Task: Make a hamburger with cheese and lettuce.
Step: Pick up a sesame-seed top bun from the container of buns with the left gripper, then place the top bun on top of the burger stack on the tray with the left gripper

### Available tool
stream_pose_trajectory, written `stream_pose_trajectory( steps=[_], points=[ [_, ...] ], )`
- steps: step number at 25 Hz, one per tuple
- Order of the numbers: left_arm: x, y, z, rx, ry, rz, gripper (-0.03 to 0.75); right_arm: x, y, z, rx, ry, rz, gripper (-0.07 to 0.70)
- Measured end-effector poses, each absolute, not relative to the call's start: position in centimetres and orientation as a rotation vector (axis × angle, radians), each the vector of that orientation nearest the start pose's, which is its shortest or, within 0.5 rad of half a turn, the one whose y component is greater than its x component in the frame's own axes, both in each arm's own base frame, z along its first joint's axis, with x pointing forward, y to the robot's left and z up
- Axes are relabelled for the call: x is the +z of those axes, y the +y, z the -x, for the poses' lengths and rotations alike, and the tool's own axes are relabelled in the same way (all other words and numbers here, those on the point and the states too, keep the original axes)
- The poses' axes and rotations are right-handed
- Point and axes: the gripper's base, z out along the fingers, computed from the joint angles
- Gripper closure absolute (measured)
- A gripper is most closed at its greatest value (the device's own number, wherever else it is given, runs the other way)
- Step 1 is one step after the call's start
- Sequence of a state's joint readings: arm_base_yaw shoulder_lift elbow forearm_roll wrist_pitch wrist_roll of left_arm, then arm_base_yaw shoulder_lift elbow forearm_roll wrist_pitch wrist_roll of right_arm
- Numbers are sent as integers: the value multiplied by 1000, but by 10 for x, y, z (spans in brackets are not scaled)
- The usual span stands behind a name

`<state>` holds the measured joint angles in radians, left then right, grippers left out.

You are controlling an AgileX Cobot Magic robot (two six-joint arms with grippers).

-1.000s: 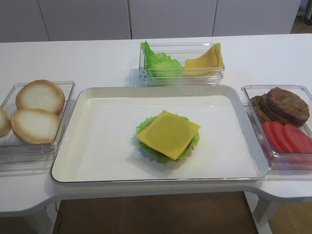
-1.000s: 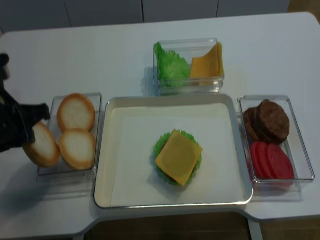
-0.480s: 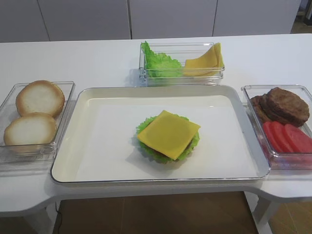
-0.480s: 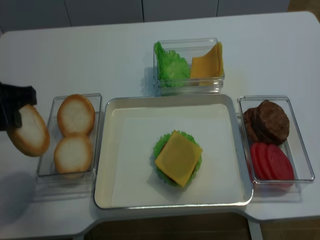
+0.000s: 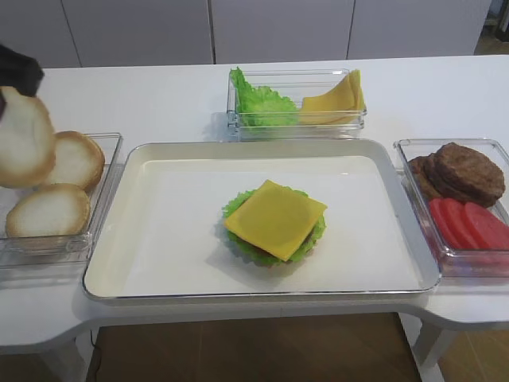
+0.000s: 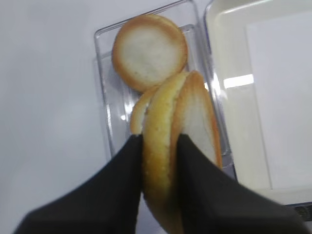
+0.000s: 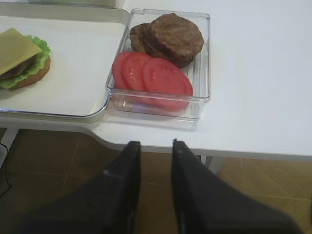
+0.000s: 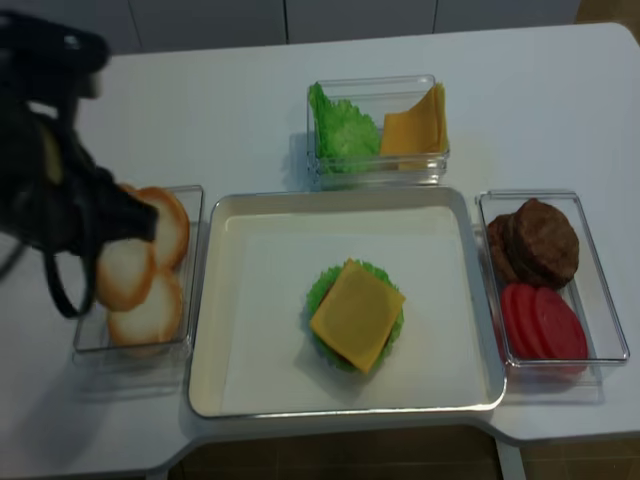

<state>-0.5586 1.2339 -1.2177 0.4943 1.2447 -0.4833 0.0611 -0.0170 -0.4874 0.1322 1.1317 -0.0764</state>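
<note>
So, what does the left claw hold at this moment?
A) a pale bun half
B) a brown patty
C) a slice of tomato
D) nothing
A: in the left wrist view the left claw is shut on the edge of a pale bun half, above the bun container.

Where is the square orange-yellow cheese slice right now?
In the exterior high view the square orange-yellow cheese slice lies on top of the open burger stack, over the frilly green lettuce, near the middle of the white tray.
</note>
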Motion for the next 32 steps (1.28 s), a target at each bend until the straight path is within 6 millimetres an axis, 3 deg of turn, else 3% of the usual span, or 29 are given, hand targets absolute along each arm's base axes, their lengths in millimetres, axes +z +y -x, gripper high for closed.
stream_pose_trajectory(
  steps=[6,13,19,26,32],
  points=[
    [355,-151,-202,352,2431,-445,561,269,10,10,151,2101,157,465],
    [348,-203,-199,450,2264,-651,561,269,10,10,151,2101,157,465],
    [343,-235,-184,566,2072,-928,563,269,10,10,151,2101,157,465],
    [355,-266,-148,624,1749,-1135,564,269,10,10,151,2101,157,466],
    [343,-290,-139,749,1568,-1314,564,269,10,10,151,2101,157,466]
  ],
)
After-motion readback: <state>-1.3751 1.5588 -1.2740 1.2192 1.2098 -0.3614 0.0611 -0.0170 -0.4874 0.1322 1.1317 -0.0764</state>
